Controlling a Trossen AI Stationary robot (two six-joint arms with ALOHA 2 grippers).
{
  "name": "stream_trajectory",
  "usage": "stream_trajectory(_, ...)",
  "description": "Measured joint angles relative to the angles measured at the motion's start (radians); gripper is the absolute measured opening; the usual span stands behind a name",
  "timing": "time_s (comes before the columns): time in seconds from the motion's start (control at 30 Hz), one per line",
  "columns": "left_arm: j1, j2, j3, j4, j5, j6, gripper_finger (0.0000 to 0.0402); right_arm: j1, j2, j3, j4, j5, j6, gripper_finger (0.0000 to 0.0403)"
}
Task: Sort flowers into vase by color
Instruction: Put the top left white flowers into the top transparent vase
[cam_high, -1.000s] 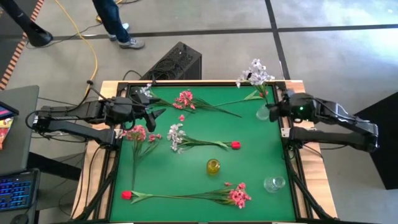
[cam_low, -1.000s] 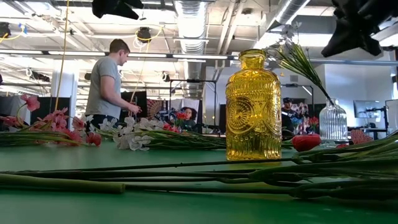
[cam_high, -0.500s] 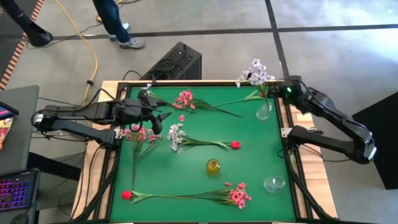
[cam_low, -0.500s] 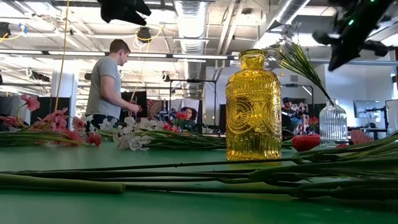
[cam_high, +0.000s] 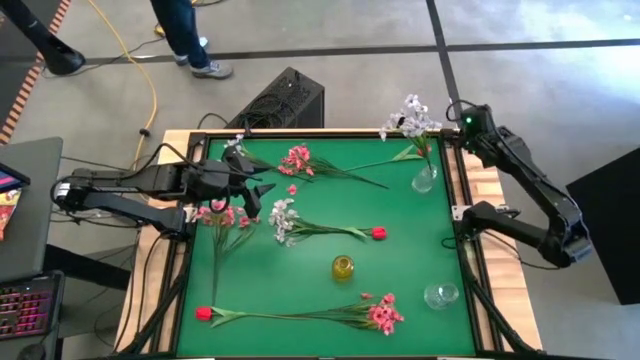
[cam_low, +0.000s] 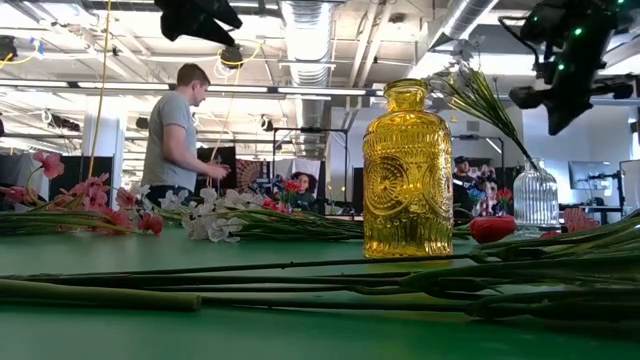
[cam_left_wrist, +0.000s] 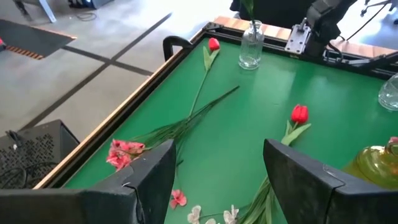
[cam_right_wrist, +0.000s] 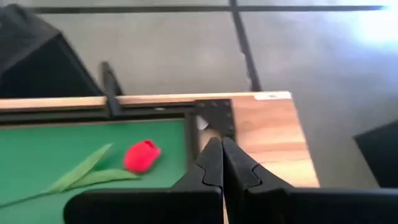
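Raised clear of the white spray (cam_high: 410, 118), right claw (cam_right_wrist: 221, 163) is pinched shut, empty; left claw (cam_left_wrist: 217, 168) gapes.

Green table (cam_high: 410, 250) with strewn flowers (cam_high: 310, 229)

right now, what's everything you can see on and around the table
table: one, green top, wood edge
yellow vase: one, amber glass, centre front, empty
clear vases: two, one back right holding a white spray, one front right empty
loose white sprays: two, centre, back left
pink sprays: three, back, left, front
red tulips: three, centre right, front left, back right
black box: one, floor behind table
person: one, in the room beyond
left gripper: open, empty, over the left pink spray
right gripper: shut, empty, over back right corner
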Motion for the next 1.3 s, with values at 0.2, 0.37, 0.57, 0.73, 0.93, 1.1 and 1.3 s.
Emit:
stream_trajectory(0.2, 0.000, 0.000, 0.000, 0.004, -0.012, -0.002, 0.0232, 0.064, 0.018, -0.043, 0.020, 0.125, 0.068, 0.0019)
stream_trajectory(0.37, 0.000, 0.000, 0.000, 0.004, -0.013, -0.002, 0.0232, 0.141, 0.067, -0.070, 0.043, 0.326, 0.179, 0.0019)
stream_trajectory(0.57, 0.000, 0.000, 0.000, 0.004, -0.013, -0.002, 0.0232, 0.247, 0.167, -0.070, 0.034, 0.538, 0.456, 0.0019)
stream_trajectory(0.73, 0.000, 0.000, 0.000, 0.003, -0.012, -0.002, 0.0232, 0.320, 0.264, -0.070, 0.104, 0.609, 0.497, 0.0020)
stream_trajectory(0.93, 0.000, 0.000, 0.000, 0.002, 0.002, -0.002, 0.0232, 0.323, 0.356, -0.070, 0.209, 0.577, 0.524, 0.0020)
stream_trajectory(1.1, 0.000, 0.000, 0.000, 0.001, 0.003, -0.026, 0.0232, 0.334, 0.309, -0.070, 0.175, 0.551, 0.490, 0.0020)
stream_trajectory(1.3, 0.000, 0.000, 0.000, 0.001, 0.001, -0.026, 0.0232, 0.338, 0.165, -0.070, 0.121, 0.579, 0.457, 0.0020)
